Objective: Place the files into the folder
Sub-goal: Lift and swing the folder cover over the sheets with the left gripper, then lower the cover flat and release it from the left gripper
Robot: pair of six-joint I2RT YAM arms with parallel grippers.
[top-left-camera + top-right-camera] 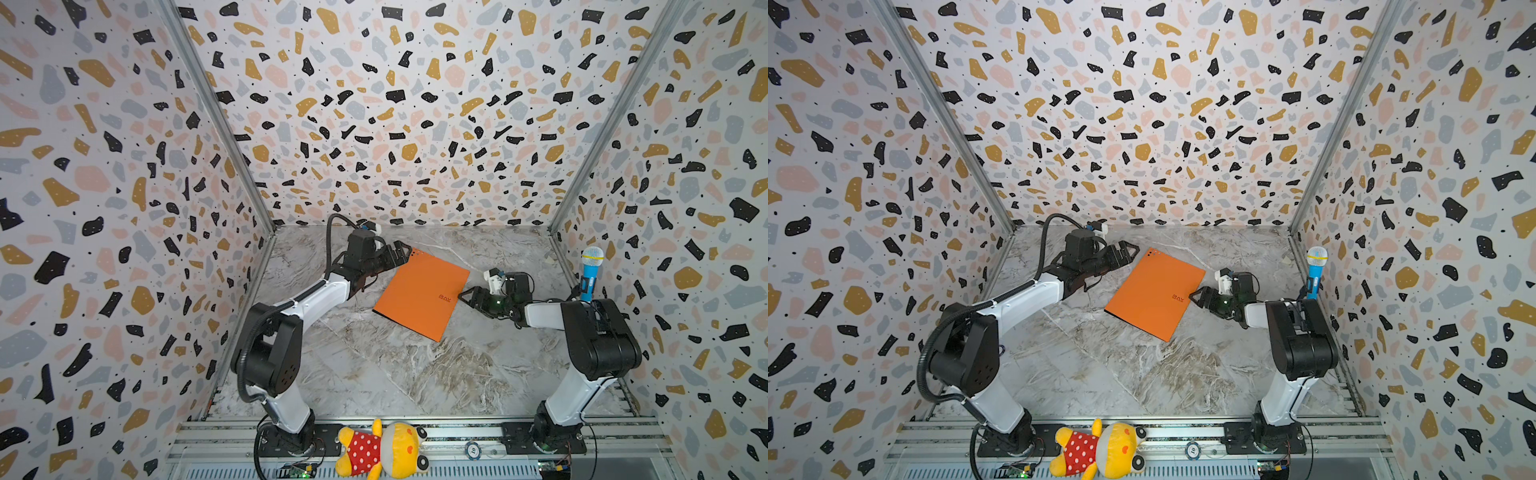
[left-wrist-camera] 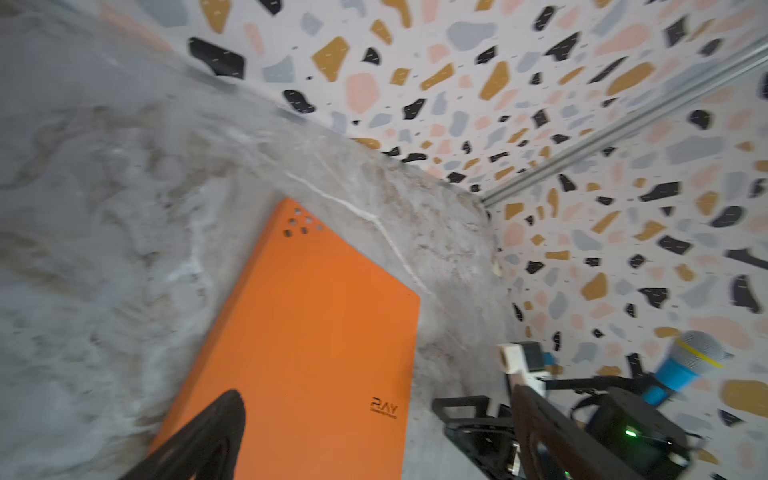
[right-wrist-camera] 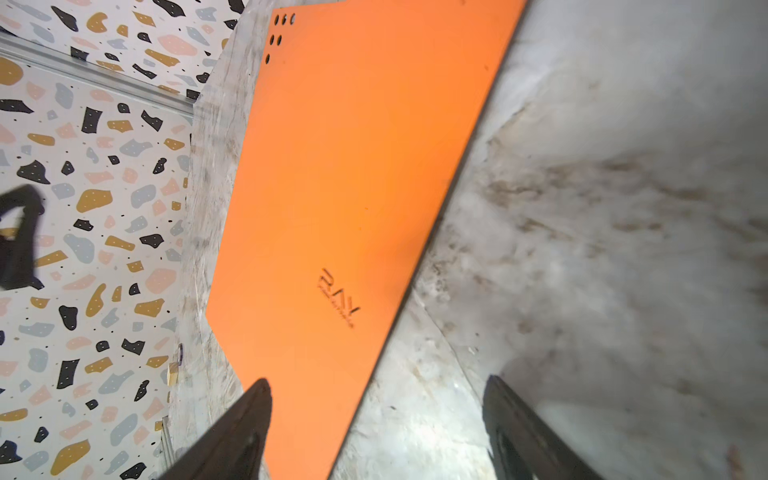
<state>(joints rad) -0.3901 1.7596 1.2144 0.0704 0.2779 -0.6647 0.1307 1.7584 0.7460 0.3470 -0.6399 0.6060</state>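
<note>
Both top views, contents listed by size, each placed against the folder.

1. Bench (image 1: pixel 374 374): marbled surface carrying the folder. No loose paper lies anywhere on it.
2. Folder (image 1: pixel 419 295): orange cover up, shut and flat, set askew. A thin dark edge shows along one short side.
3. Files: not visible in any view. They are most likely already inside the shut cover, which would put the task at or near its end, but this cannot be confirmed.
4. Left end effector (image 1: pixel 402 254): jaws apart and empty, at the folder's dotted corner. Whether it touches the cover cannot be told.
5. Right end effector (image 1: pixel 462 296): jaws apart, clamped on nothing, at the folder's edge beside the logo. In the right wrist view one finger sits over the cover's corner and the other over bare bench. The pair flank opposite sides, a placing that suits steadying or releasing the cover.
6. Plush toy (image 1: pixel 382 451): well apart from the folder, lying on the front rail (image 1: pixel 457 428) — no apparent part in the task.
7. Toy microphone (image 1: pixel 590 274): upright, well apart from the folder, beyond the right end effector.
</note>
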